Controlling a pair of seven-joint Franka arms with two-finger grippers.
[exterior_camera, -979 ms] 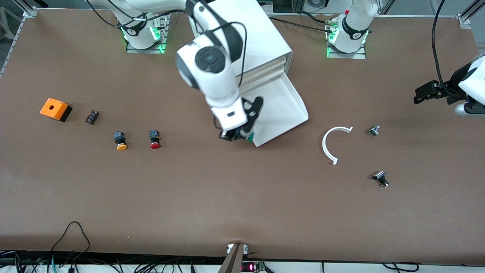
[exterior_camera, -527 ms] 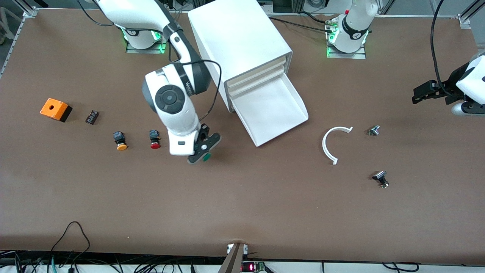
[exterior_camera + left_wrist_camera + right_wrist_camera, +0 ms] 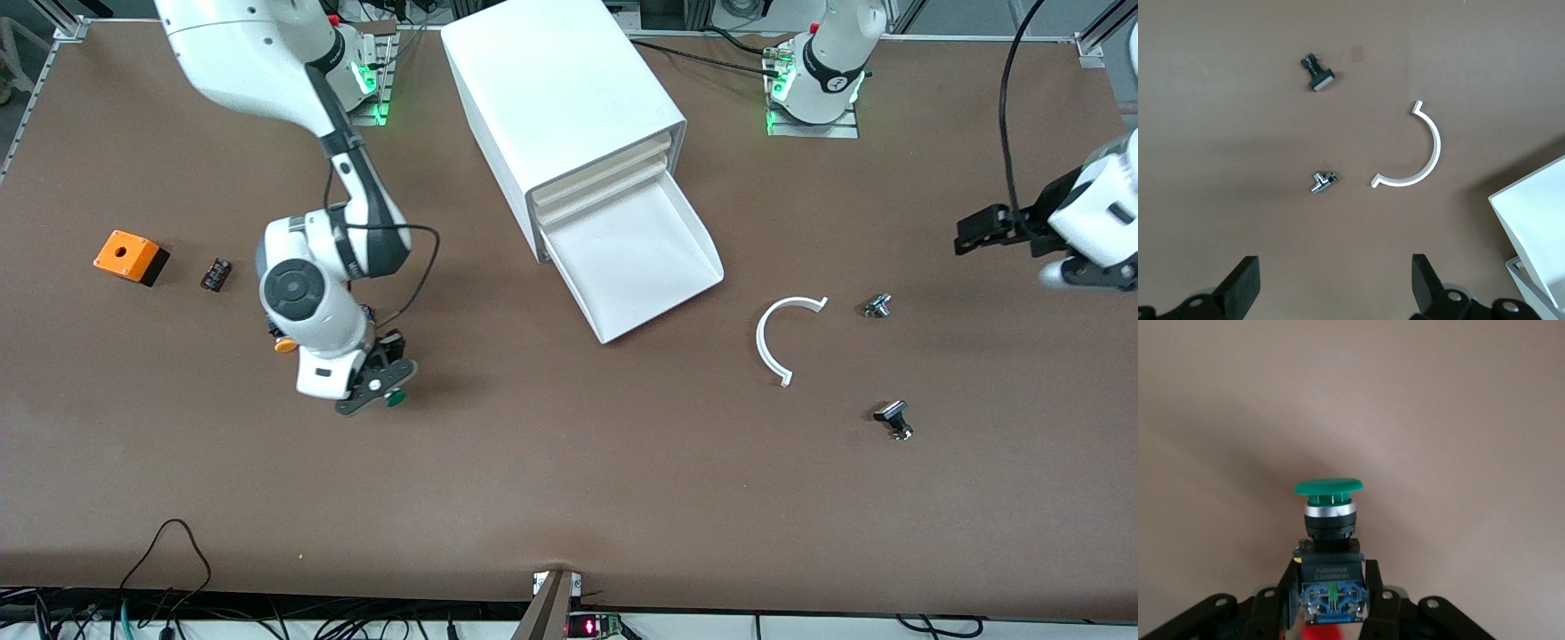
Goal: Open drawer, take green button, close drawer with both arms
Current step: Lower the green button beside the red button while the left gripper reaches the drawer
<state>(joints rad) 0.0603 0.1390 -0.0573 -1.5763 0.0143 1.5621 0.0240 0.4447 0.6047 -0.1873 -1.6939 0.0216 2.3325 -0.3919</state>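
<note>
Green button (image 3: 1329, 495) clamped in right gripper (image 3: 380, 391) over bare table; left gripper (image 3: 1331, 287) open; drawer (image 3: 636, 267) out.

The right gripper (image 3: 380, 392) hung low over the table, fingers clamped. The left gripper (image 3: 971, 233) waited aloft, fingers spread.

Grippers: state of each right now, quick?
Left gripper: open, holding nothing, over bare table at the left arm's end.
Right gripper: shut on the green button, above the table.
</note>
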